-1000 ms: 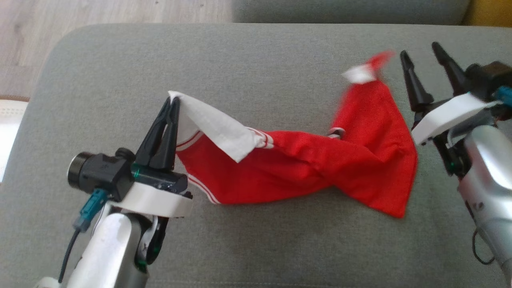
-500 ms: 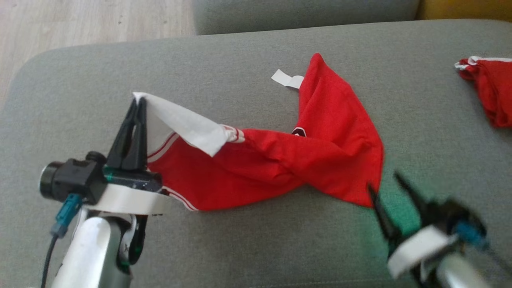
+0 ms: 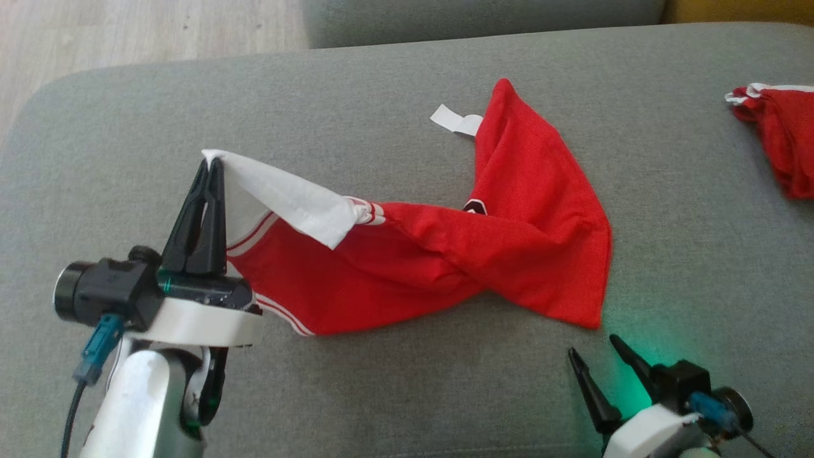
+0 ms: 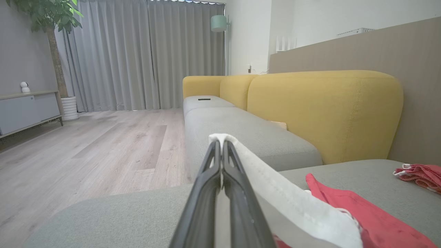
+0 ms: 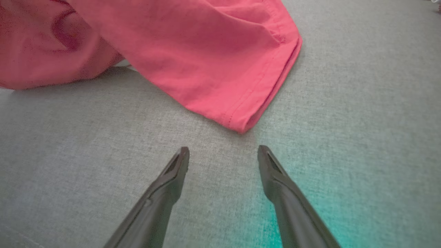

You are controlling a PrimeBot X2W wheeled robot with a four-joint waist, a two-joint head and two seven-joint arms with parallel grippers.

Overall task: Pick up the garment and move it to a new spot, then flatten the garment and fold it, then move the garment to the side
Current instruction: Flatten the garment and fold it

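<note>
Grey sofa cushion — your left gripper, angled up, pinches the white edge of the red garment; your right gripper hovers low, fingers spread, empty.

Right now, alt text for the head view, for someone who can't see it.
A red garment with white trim lies twisted on a grey sofa, one white end pinched and lifted by the shut left gripper. The open right gripper hovers near its lower right corner; another red garment lies far right.
</note>
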